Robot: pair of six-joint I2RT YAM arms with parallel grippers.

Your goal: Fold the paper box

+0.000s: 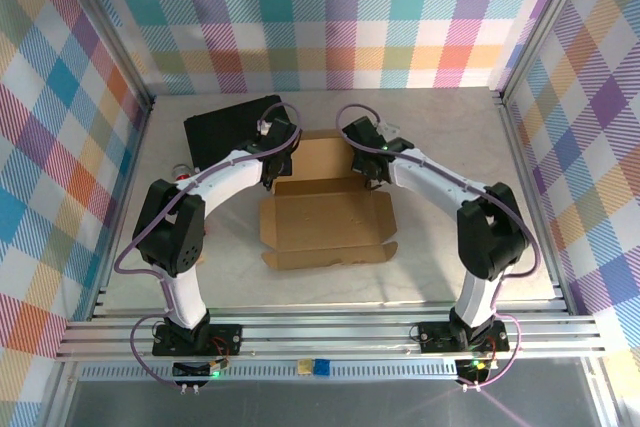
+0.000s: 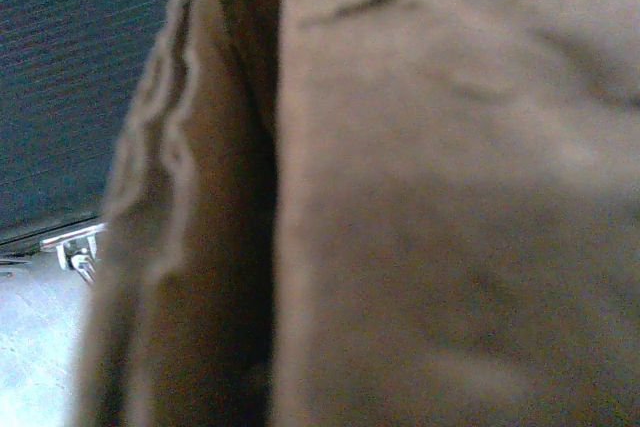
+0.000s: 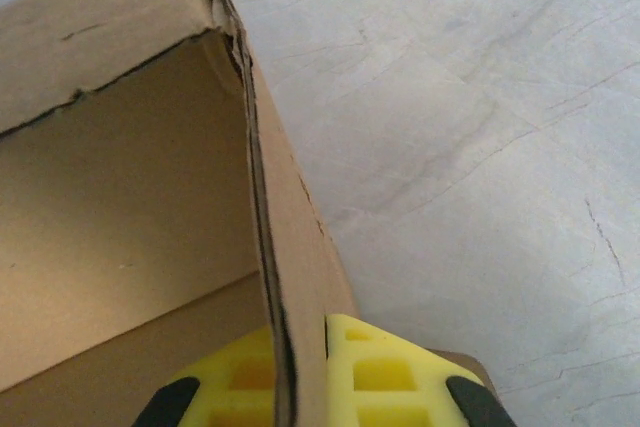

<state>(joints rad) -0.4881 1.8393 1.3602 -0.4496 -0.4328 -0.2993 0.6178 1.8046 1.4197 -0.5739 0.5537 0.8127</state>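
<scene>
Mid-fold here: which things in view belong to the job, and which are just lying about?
Job:
paper box
right gripper, clamped on its wall
left gripper, at its far-left corner

Lying about:
black case
small red item
small blue item

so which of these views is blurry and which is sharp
Left wrist view: badly blurred, the cardboard box sits too close to focus. Right wrist view: sharp, box edge and right gripper crisp. Top view: clear and evenly lit.
</scene>
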